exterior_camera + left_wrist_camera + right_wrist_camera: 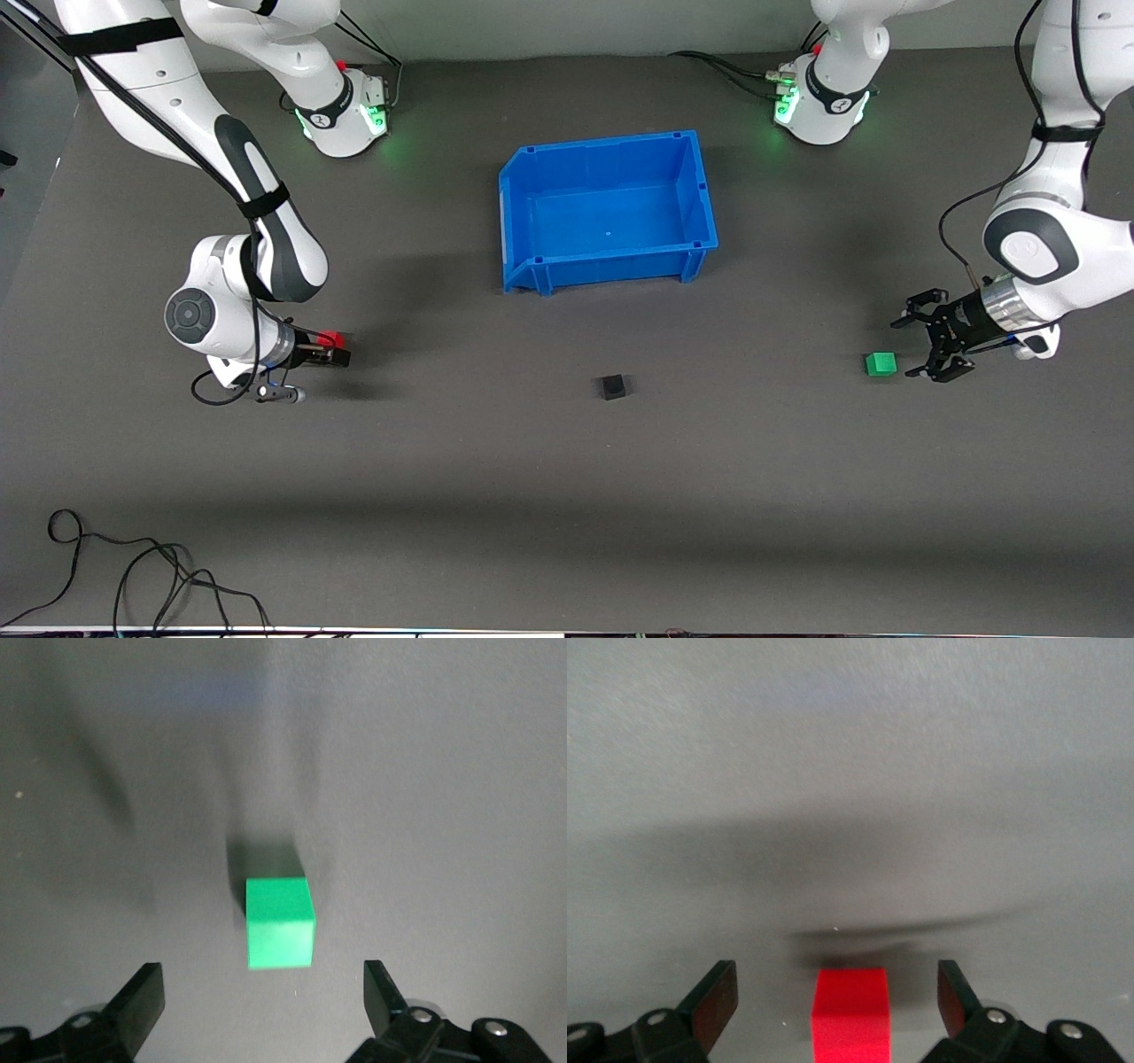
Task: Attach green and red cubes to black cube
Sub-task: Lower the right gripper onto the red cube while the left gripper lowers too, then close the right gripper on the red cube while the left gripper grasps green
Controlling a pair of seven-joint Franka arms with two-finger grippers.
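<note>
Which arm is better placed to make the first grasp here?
Right, probably. The right claw is open with the red cube already between its fingers; the left claw, also open, is just short of the green cube.

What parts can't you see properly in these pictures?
- Red cube: right wrist view's edge cuts off its lower part; in the front view the right claw covers most of it.
- Black cube: too small in the front view to show any surface detail.
- Left claw: only its fingertips show in the left wrist view.
</note>
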